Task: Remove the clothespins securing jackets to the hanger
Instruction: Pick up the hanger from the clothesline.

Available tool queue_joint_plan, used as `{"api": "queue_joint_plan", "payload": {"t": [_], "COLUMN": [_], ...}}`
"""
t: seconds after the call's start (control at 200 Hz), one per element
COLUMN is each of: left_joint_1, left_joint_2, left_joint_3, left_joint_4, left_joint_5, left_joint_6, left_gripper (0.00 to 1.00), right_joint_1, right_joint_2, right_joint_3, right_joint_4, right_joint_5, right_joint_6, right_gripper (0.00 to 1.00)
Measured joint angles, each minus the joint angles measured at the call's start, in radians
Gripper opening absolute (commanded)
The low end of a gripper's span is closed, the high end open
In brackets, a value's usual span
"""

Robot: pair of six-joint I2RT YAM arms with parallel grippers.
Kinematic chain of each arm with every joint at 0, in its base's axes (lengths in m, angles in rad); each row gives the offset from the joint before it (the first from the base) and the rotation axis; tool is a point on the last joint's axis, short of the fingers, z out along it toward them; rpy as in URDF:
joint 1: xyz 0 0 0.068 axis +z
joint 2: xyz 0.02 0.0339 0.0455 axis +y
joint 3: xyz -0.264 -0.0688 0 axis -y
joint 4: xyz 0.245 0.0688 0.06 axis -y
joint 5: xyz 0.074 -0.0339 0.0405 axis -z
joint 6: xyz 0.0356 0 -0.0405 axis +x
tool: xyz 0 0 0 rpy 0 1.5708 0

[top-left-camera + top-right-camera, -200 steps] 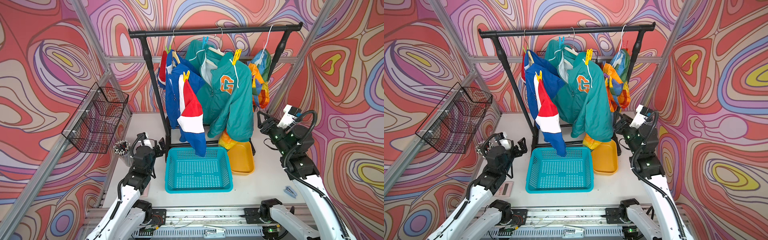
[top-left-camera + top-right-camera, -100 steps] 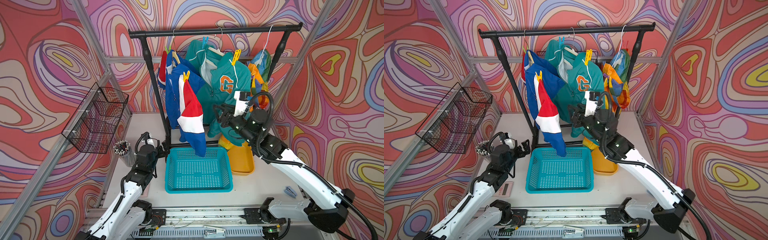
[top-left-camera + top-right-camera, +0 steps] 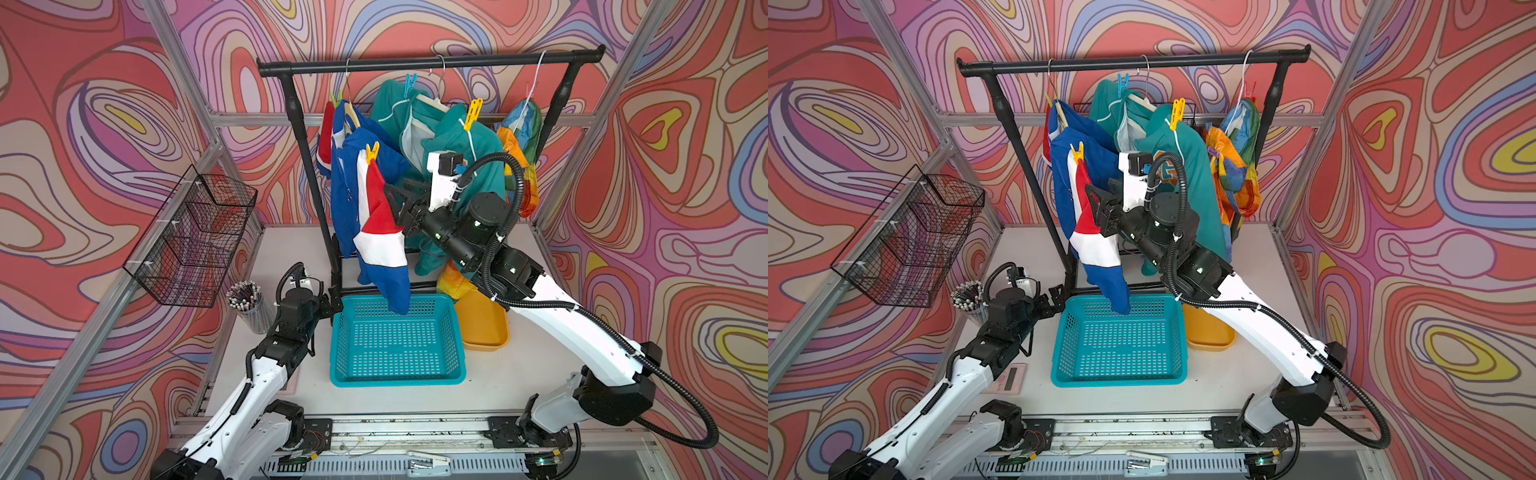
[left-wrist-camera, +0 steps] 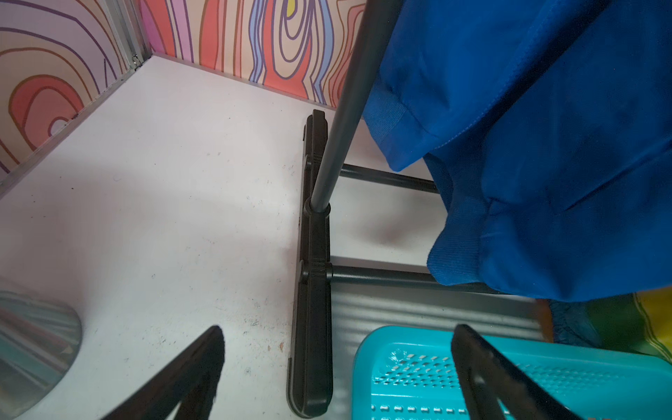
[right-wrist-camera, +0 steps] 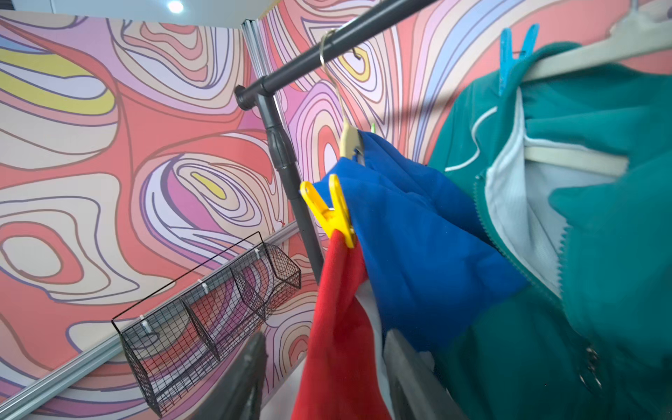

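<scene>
We see the yellow clothespin (image 5: 332,214) upright, handles up, biting the blue jacket (image 5: 411,236), up-left of our half-parted, empty right gripper (image 5: 327,342).

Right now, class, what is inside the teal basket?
The teal basket shows only bare perforated floor. The blue jacket's sleeve dangles over its far edge, covering a small patch there.

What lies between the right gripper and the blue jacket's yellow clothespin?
Only red fabric of the blue jacket, hanging from the yellow clothespin; right wrist view shows it.
</scene>
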Motion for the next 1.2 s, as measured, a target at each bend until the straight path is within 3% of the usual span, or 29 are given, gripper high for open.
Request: {"api": "queue_joint_plan", "payload": {"t": [0.31,0.651,0.896,1.202], "left_joint_1": [0.0,0.0,0.0,0.0], "left_joint_2": [0.005,0.005,0.005,0.013], "left_joint_3": [0.001,0.002,0.008,0.021], "left_joint_4": [-0.001,-0.004,-0.008,-0.011], "left_joint_5": [0.014,0.021,0.021,0.021], "left_joint_6": [0.0,0.001,0.001,0.005], "left_gripper": [1.0,1.0,1.0,1.0], "right_joint_1": [0.013,0.014,0.014,0.016], "right_joint_2": [0.109,0.26,0.278,0.314], "right_joint_3": [0.153,0.359,0.372,0.426], "right_joint_4": [-0.093,-0.278,-0.316,-0.323], "right_joint_5": [0.029,0.125,0.167,0.174], "right_joint_6": [-0.029,-0.084,-0.126,-0.187], "right_gripper": [0.51,0.28,0.0,0.0]}}
